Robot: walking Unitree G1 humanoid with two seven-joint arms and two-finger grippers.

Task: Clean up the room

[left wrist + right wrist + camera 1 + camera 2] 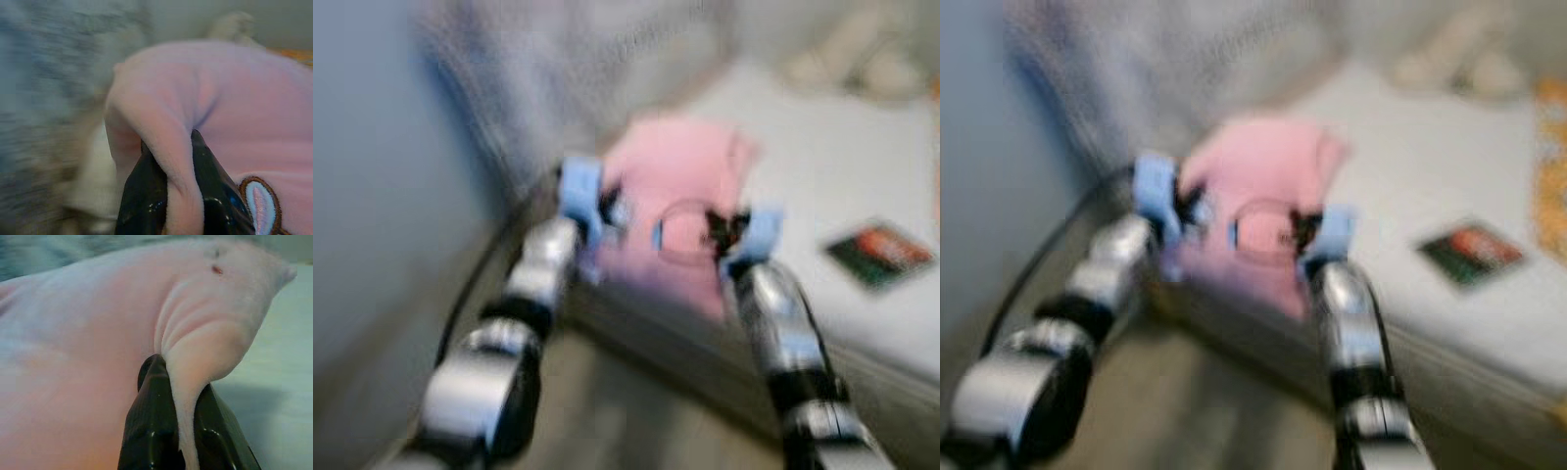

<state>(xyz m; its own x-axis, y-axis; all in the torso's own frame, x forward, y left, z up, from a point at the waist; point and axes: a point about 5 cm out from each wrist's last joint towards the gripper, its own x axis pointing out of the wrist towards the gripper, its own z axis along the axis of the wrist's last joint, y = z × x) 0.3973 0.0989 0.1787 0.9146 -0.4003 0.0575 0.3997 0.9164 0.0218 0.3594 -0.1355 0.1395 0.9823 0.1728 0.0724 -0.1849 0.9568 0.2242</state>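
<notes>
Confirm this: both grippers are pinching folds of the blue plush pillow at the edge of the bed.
Wrong colour. The plush pillow is pink, as both wrist views show; the left gripper and right gripper do each pinch a fold of it at the bed edge.

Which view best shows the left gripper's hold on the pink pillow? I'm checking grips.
The left wrist view: the left gripper pinches a fold of the pink pillow between its black fingers. Both eye views are blurred, showing both arms at the pillow but not the hold clearly.

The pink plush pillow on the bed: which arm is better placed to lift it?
Neither alone: the left gripper and the right gripper each pinch a fold of the pink plush pillow, at either side, so probably both together.
</notes>
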